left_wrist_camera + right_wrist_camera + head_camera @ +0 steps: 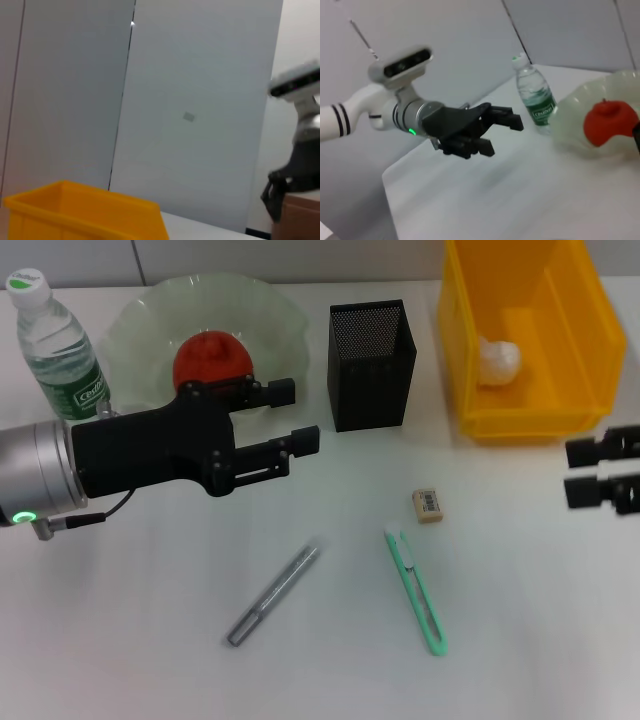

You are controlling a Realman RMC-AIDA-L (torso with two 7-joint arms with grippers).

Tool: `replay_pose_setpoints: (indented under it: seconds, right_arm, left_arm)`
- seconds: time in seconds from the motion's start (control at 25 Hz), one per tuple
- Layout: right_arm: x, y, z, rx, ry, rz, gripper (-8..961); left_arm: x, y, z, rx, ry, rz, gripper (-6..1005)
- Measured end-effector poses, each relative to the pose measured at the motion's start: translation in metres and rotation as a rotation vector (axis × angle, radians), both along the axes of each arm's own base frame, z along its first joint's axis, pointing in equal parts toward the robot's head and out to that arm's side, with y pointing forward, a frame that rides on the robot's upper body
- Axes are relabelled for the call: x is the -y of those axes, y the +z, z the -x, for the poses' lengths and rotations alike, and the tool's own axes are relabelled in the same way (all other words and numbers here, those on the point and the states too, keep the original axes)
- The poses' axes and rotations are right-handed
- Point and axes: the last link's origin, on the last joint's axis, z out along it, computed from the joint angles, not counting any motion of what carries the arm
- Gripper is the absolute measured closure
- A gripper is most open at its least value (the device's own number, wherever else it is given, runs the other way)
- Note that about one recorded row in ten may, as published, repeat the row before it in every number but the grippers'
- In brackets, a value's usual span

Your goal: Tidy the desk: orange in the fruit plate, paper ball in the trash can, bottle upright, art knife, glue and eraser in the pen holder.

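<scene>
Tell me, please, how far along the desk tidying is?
Done: orange in the fruit plate, paper ball in the trash can, bottle upright. Nothing is held; both grippers, left and right, are open. Left: knife, glue and eraser into the pen holder.

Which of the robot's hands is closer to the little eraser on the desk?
Left. The left hand hovers open just beyond the eraser, on the plate's side. The right hand, also open, waits farther off at the desk's right edge.

Pale grey panelled wall (200, 100) seen across most of left wrist frame, split by dark vertical seams. Small grey patch (188, 117) fixed near centre. Brown cardboard-coloured box (301, 216) glimpsed at lower right corner.
</scene>
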Motion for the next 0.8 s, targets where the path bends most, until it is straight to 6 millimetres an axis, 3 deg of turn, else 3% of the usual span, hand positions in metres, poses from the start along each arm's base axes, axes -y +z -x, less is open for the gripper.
replay_pose_setpoints:
  seconds: [0.16, 0.4, 0.8]
  right_arm:
    - [-0.011, 0.009, 0.011, 0.037, -0.056, 0.063, 223]
    - [-0.024, 0.006, 0.015, 0.152, -0.142, 0.121, 223]
    - [-0.052, -0.033, 0.039, 0.338, -0.284, 0.338, 223]
  left_arm:
    - [0.000, 0.000, 0.001, -0.001, 0.002, -0.003, 372]
    - [0.001, -0.002, 0.003, -0.004, 0.006, -0.012, 373]
    - [-0.002, -0.005, 0.004, -0.015, 0.018, -0.029, 373]
